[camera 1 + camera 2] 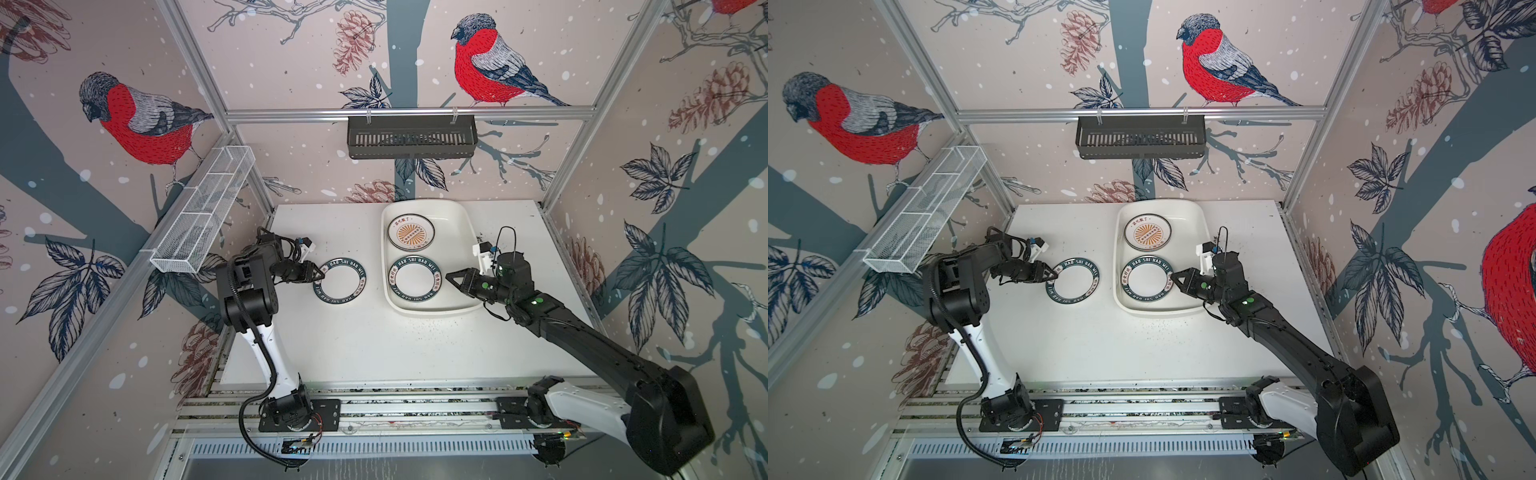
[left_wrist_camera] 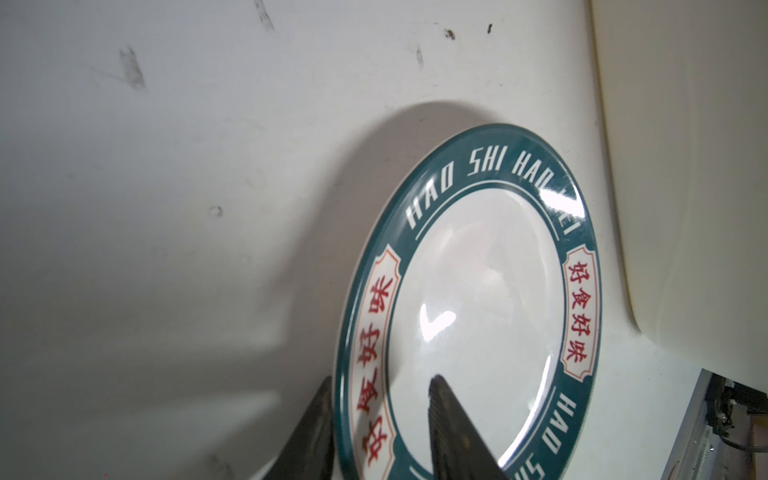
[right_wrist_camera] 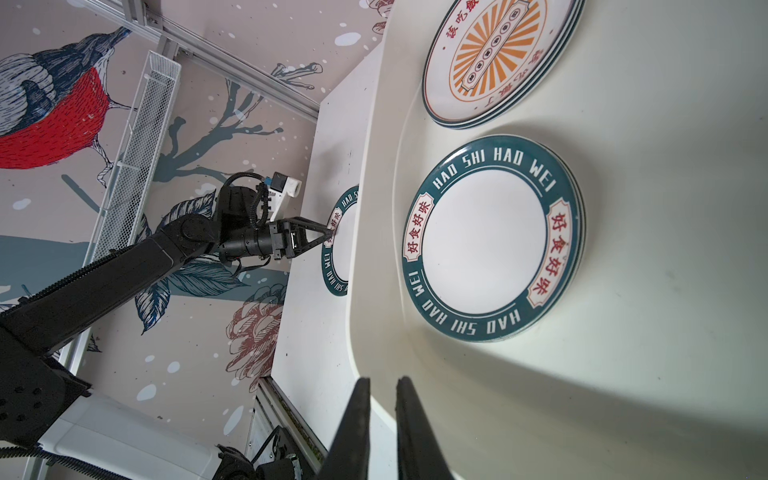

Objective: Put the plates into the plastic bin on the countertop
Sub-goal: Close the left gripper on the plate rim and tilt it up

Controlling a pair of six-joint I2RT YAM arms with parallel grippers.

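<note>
A white plate with a dark green lettered rim (image 1: pixel 338 286) (image 1: pixel 1072 282) (image 2: pixel 478 291) lies on the countertop (image 1: pixel 374 345) left of the plastic bin (image 1: pixel 467 249) (image 1: pixel 1200 232) (image 3: pixel 665 208). My left gripper (image 1: pixel 322 272) (image 1: pixel 1055 276) (image 2: pixel 380 378) is closing on its left rim, one finger at the outer edge, the other on the white well. Inside the bin lie an orange sunburst plate stack (image 1: pixel 411 233) (image 3: pixel 498 54) at the back and a green-rimmed plate stack (image 1: pixel 414 278) (image 3: pixel 486 241) in front. My right gripper (image 1: pixel 448 276) (image 1: pixel 1174 275) (image 3: pixel 382 379) is slightly open and empty, over the bin's right rim.
A black slotted basket (image 1: pixel 411 141) hangs on the back rail. A white wire-mesh basket (image 1: pixel 203 212) hangs on the left frame above my left arm. Aluminium framing (image 1: pixel 415 403) edges the countertop's front. Dark specks lie around the bin.
</note>
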